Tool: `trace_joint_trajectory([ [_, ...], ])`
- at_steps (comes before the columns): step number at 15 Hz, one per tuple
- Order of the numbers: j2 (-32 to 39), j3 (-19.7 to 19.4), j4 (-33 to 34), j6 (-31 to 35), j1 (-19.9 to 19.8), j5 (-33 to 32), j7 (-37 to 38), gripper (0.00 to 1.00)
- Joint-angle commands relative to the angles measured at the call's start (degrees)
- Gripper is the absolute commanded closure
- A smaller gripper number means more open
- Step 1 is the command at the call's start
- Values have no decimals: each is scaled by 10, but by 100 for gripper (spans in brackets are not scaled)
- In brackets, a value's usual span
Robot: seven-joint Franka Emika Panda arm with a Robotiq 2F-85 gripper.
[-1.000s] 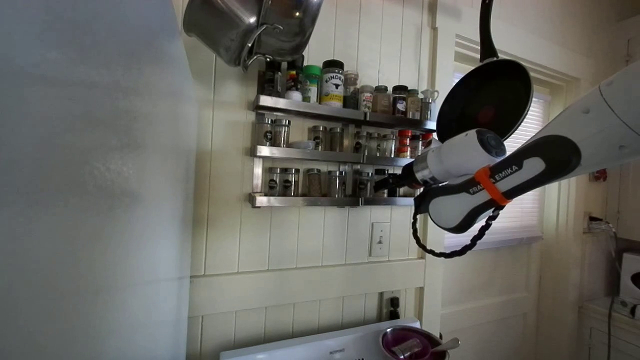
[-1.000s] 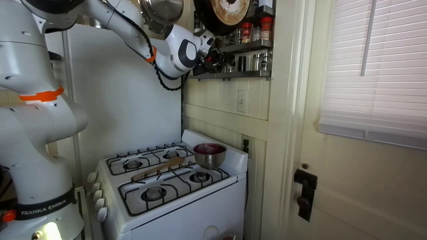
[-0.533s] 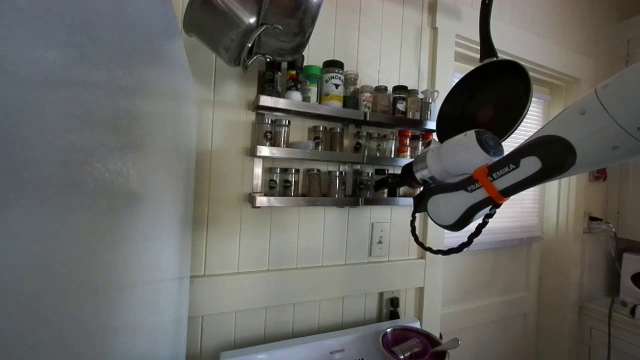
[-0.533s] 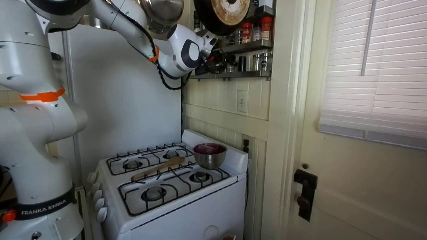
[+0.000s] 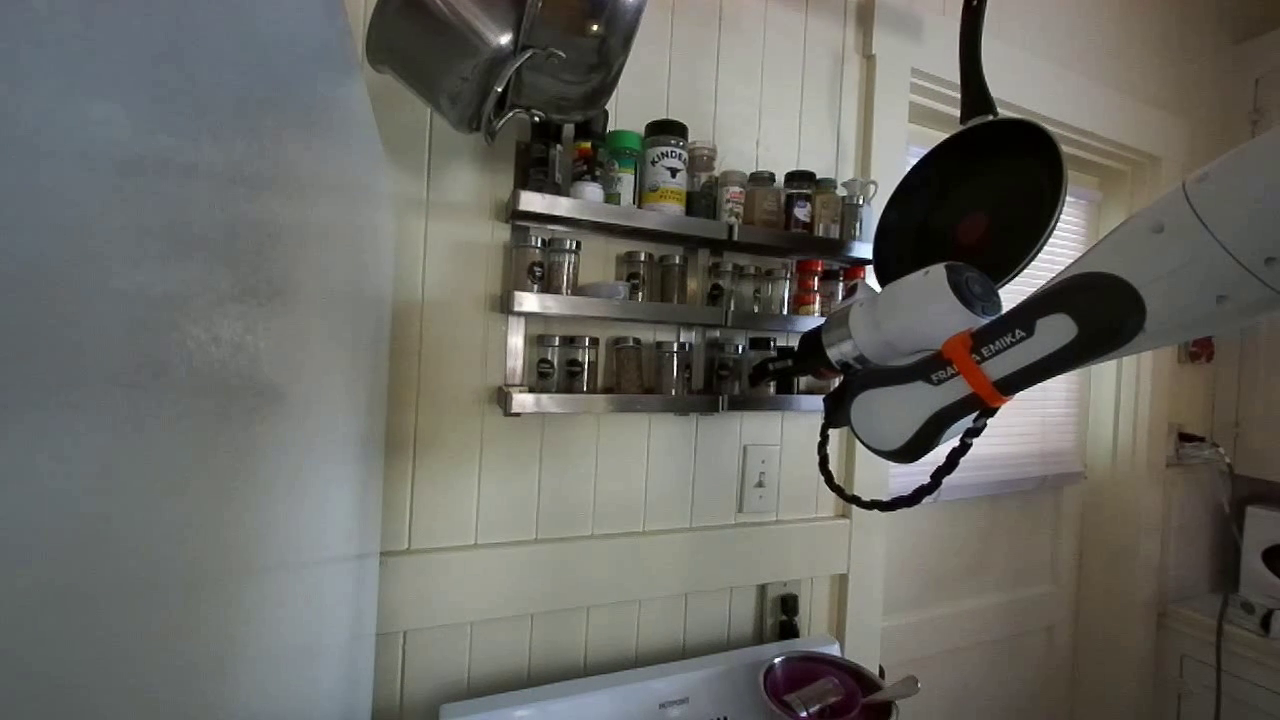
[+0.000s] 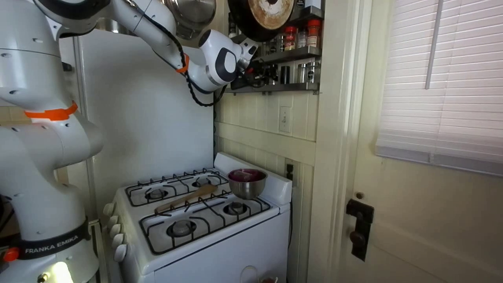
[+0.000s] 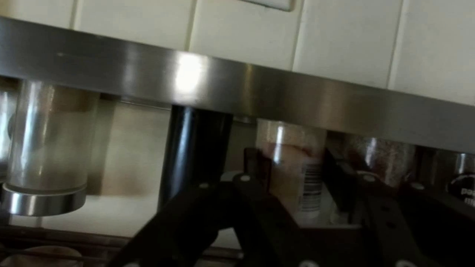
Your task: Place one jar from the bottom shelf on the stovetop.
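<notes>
The black two-fingered gripper [image 7: 295, 163] has edged slightly closer to the silver metal bottom shelf [image 7: 237, 88], jaws apart on either side of a clear, pink-filled cylindrical jar [image 7: 291, 174]; contact is unclear. That jar stands on the shelf, so lifting it probably comes next, before the white stovetop [image 6: 216, 234]

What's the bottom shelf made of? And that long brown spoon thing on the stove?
Bottom shelf: metal, maybe stainless steel, satiny, since it's silvery gray with a blurry glare.
Spoon thing: probably wood, dull finish; it's tan with no bright glints.
</notes>
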Motion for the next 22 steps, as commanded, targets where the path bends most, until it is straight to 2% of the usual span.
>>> trace_joint_trajectory([
  [1,8,6,7,-16,0,-8,-14,78],
  [10,-32,-3,-60,55,16,-14,-20,78],
  [22,-110,0,-145,149,-16,15,-60,78],
])
